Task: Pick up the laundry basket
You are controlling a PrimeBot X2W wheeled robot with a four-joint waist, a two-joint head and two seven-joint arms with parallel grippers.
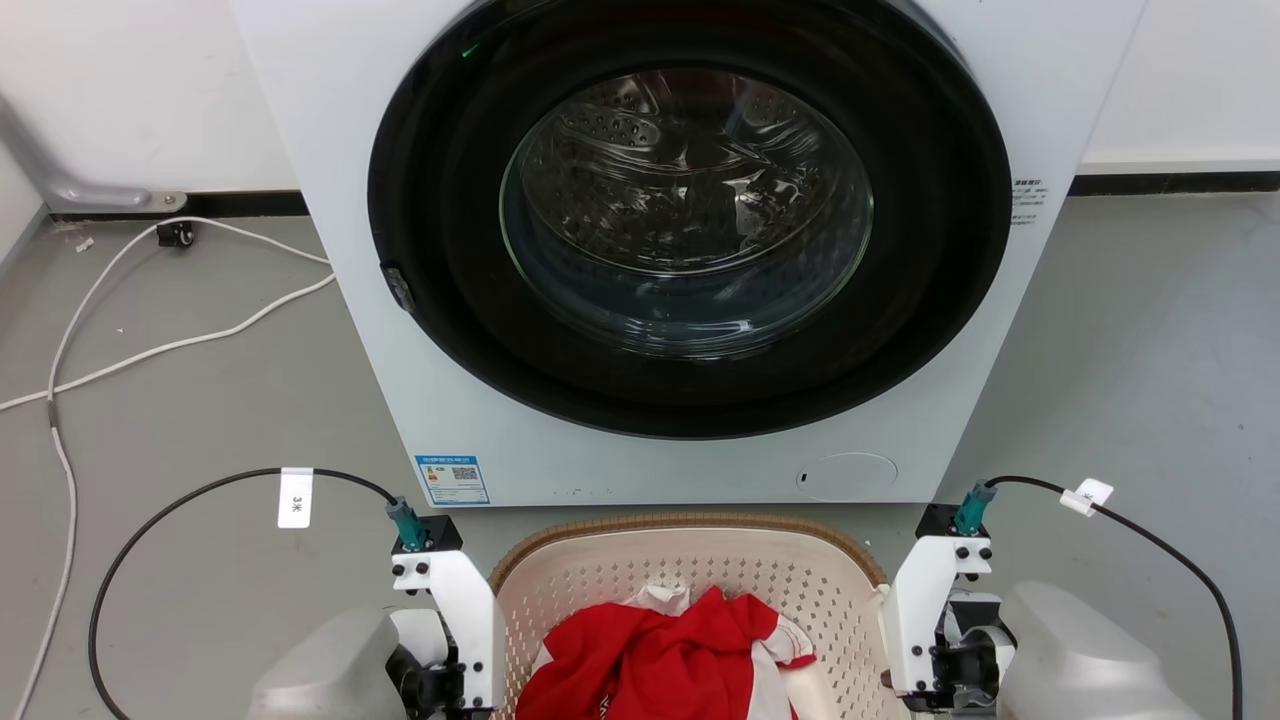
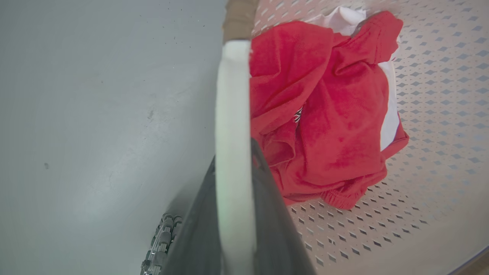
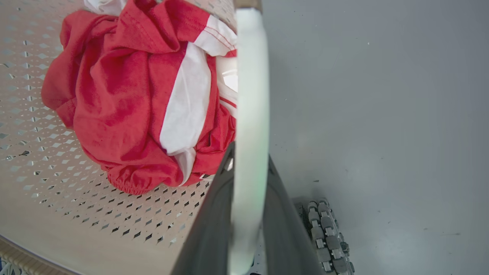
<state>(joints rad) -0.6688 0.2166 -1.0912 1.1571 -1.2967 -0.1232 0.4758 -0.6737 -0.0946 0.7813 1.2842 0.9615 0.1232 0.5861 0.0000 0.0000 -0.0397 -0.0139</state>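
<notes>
The washer (image 1: 690, 250) stands just beyond the basket (image 1: 620, 580), which sits low in front of us. If we lift unevenly, it could tilt, bump the washer or spill the red clothes (image 1: 660, 650). A smooth handle might also slip. The basket is cream, perforated and brown-rimmed. Our left gripper (image 2: 233, 152) is closed around its white left handle (image 2: 233, 88), and our right gripper (image 3: 250, 152) around the right handle (image 3: 250, 76).

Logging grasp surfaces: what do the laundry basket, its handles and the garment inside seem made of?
The laundry basket: matte cream plastic, judging by punched diamond holes; brown rim looks woven, perhaps moulded. Its handles: smooth white plastic. The red-and-white garment: soft creased fabric, likely knit.
</notes>
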